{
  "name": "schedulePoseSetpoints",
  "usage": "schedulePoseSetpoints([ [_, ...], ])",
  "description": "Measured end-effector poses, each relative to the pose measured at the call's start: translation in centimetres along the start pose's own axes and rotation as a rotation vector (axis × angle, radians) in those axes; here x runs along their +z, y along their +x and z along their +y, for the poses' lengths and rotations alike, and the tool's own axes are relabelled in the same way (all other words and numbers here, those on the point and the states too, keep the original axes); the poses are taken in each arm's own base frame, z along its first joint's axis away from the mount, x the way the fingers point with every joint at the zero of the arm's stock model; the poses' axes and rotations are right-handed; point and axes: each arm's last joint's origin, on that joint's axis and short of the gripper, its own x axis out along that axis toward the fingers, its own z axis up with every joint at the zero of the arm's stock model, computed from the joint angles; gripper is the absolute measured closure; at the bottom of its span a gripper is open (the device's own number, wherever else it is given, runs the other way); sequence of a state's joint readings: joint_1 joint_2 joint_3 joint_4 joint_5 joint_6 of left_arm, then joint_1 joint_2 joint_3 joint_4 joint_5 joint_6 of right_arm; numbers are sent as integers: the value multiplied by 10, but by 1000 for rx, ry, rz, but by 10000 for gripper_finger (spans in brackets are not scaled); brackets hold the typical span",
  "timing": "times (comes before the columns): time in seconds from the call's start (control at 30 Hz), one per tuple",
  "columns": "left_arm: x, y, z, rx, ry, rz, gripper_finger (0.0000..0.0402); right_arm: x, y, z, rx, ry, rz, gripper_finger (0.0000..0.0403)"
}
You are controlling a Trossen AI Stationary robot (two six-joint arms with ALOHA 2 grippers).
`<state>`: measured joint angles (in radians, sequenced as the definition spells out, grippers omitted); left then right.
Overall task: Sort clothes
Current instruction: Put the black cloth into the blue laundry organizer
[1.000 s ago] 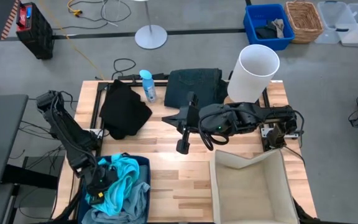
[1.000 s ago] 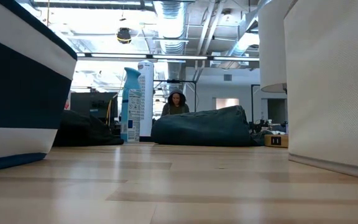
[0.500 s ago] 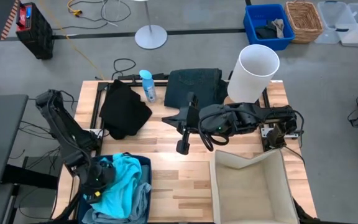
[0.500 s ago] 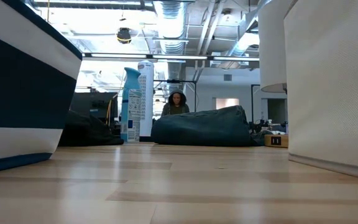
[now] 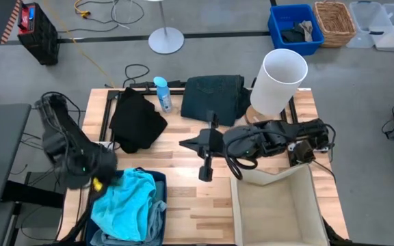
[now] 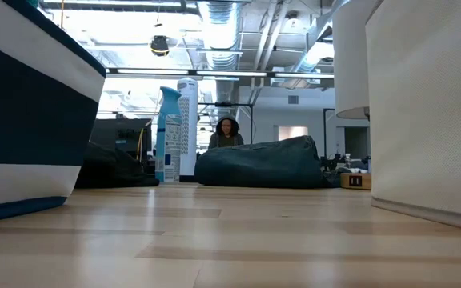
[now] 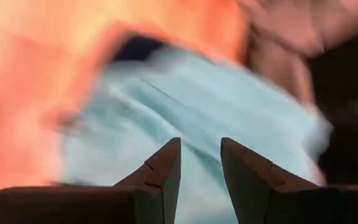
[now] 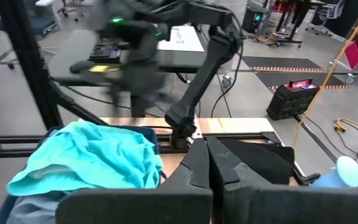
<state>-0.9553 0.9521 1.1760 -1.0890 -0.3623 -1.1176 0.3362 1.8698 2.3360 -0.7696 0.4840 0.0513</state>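
With the turquoise garment (image 5: 125,201) heaped in the navy bin (image 5: 157,179) at the desk's (image 5: 183,198) seven o'clock, the empty left hand (image 7: 197,163), fingers apart, hangs above it, the right hand (image 5: 205,172) is pinched closed mid-desk, and the black garment (image 5: 137,119) at eleven o'clock likely comes next.

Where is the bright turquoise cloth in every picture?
High view: the turquoise garment lies in the dark blue bin at the table's near left corner.
Low view: not visible; only the bin's wall shows.
Left wrist view: blurred, beyond the left gripper.
Right wrist view: heaped in the bin.
Shared landmark: the dark blue bin.
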Motion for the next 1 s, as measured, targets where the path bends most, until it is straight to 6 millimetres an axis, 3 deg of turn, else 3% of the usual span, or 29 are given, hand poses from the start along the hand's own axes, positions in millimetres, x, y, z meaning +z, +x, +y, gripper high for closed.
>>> schedulePoseSetpoints([
  [0.13, 16, -20, 28, 234, -100, -176, 291, 0, -4, 7, 12, -6, -3, 403],
  [0.4, 31, -29, 73, 601, -173, -150, 231, -1, -8, 14, 23, -12, -5, 403],
  [0.67, 60, -15, 97, 748, -216, -59, 159, 0, -7, 14, 19, -34, -7, 403],
  [0.83, 90, 2, 117, 700, -252, -19, 154, 0, -8, 15, 21, -65, -11, 403],
  [1.0, 114, 18, 156, 709, -351, 79, 156, 3, -14, 13, 26, -81, -24, 403],
])
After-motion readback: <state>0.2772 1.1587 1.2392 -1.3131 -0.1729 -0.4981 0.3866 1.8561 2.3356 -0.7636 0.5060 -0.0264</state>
